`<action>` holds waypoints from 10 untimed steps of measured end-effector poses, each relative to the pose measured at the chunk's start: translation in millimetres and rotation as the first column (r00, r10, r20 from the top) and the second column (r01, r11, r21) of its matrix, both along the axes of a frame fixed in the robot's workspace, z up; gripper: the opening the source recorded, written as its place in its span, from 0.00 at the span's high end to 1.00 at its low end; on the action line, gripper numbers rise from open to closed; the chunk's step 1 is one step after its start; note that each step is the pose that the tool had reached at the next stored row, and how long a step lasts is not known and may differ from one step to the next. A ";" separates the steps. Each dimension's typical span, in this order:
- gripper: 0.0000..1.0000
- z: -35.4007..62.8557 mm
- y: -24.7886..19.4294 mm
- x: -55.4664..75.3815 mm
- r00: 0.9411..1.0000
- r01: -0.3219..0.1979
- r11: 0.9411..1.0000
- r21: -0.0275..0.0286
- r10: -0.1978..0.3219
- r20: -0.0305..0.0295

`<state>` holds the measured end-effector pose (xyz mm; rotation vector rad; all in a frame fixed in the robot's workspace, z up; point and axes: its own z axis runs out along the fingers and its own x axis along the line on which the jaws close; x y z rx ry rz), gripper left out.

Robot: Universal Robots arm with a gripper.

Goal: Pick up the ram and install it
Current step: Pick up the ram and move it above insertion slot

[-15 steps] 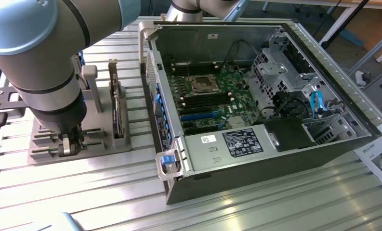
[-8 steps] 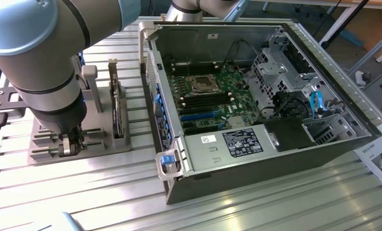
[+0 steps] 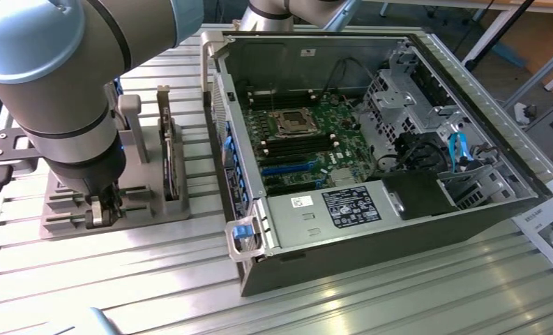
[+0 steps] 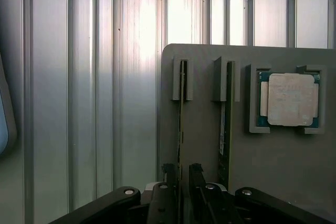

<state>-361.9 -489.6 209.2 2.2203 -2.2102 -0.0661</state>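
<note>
grey plastic fixture (image 4: 199,129) on the ribbed aluminium table (image 4: 79,103) carries the parts. the ram (image 4: 181,119), a thin stick on edge, sits in the slot nearest the fixture's rim, one end caught in a small bracket. a second, green-edged stick (image 4: 226,119) stands in the next slot. beyond it a square silver-topped processor (image 4: 288,99) lies flat in a corner-framed recess. the gripper (image 4: 182,174) is spread, one black finger on either side of the ram, clamping nothing. in the exterior view a dark card (image 3: 169,150) stands on edge between posts. the open computer case (image 3: 425,237) shows its green motherboard (image 3: 300,146), square socket (image 3: 295,124) and perforated metal drive cage (image 3: 397,91).
</note>
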 end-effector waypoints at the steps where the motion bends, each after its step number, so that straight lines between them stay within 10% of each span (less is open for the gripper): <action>1: 0.75 0.0 0.0 0.0 1.000 0.000 1.000 0.000 0.000 0.000; 10: 0.75 -0.6 0.0 0.0 1.000 0.000 1.000 0.000 0.000 0.000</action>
